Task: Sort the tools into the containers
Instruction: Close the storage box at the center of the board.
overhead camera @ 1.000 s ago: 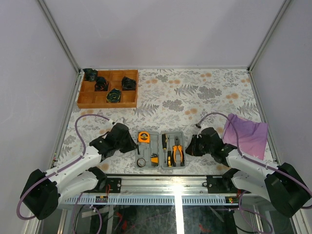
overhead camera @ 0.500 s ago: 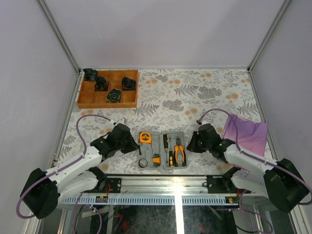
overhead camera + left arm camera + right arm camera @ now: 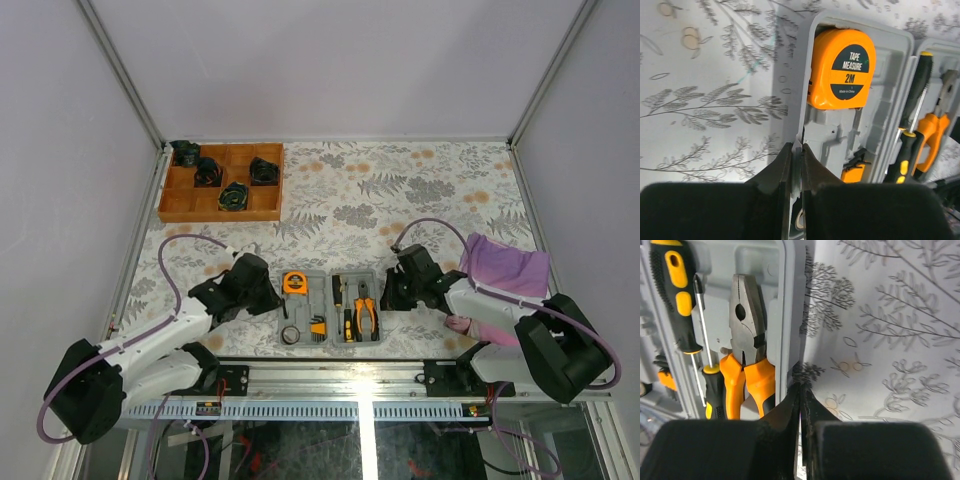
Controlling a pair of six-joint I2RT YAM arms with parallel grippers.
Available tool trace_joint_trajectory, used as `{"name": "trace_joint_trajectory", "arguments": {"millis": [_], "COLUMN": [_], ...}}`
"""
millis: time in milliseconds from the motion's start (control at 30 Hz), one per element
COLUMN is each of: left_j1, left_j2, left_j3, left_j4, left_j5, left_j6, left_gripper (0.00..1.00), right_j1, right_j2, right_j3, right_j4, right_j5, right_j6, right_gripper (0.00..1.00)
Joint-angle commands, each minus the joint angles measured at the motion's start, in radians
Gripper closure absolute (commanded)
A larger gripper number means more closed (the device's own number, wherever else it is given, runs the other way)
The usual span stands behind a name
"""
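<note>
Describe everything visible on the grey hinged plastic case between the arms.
The grey hinged plastic case lies open and flat on the floral tablecloth near the front edge. It has two rounded-corner halves with moulded recesses. The left half holds an orange tape measure. The right half holds orange-handled pliers and black-and-orange screwdrivers. The left gripper is shut on its left rim. The right gripper is shut with its tips at the right rim, grip unclear.

**Robot body.** Left arm [image 3: 150,340] and right arm [image 3: 490,303]: white links between bulky black joint housings. A purple cable [image 3: 190,237] loops alongside each arm. Wrist views: matte black fingers [image 3: 774,172], broad at the root and tapering to thin tips.
</note>
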Motion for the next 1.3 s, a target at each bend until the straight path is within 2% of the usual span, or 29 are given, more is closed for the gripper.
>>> {"name": "trace_joint_trajectory", "arguments": {"millis": [0, 100, 167, 300, 467, 733, 1000, 1267], "left_j1": [-0.020, -0.031, -0.039, -0.046, -0.047, -0.048, -0.050, -0.086], "left_j2": [0.021, 0.042, 0.055, 0.065, 0.070, 0.045, 0.013, 0.032], "left_j3": [0.014, 0.006, 0.006, 0.008, 0.011, 0.031, 0.142, 0.236], "left_j4": [0.114, 0.139, 0.148, 0.156, 0.158, 0.133, 0.065, 0.054], "left_j5": [0.044, 0.047, 0.048, 0.046, 0.046, 0.049, 0.059, 0.074], "left_j6": [-0.019, -0.026, -0.029, -0.025, -0.023, -0.027, -0.021, -0.024], "left_gripper": [1.00, 1.00, 1.00, 1.00, 1.00, 1.00, 1.00, 1.00], "right_j1": [0.012, 0.012, 0.012, 0.012, 0.012, 0.012, 0.013, 0.012], "right_j2": [0.058, -0.014, -0.083, -0.227, -0.284, -0.303, -0.290, -0.228], "right_j3": [-0.115, -0.223, -0.257, -0.297, -0.328, -0.382, -0.356, -0.339], "right_j4": [0.259, 0.514, 0.612, 0.692, 0.765, 0.787, 0.720, 0.747], "right_j5": [-0.298, -0.316, -0.326, -0.303, -0.298, -0.242, -0.208, -0.219], "right_j6": [0.053, 0.165, 0.199, 0.246, 0.302, 0.346, 0.314, 0.308], "right_gripper": [1.00, 1.00, 1.00, 1.00, 1.00, 1.00, 1.00, 1.00]}}
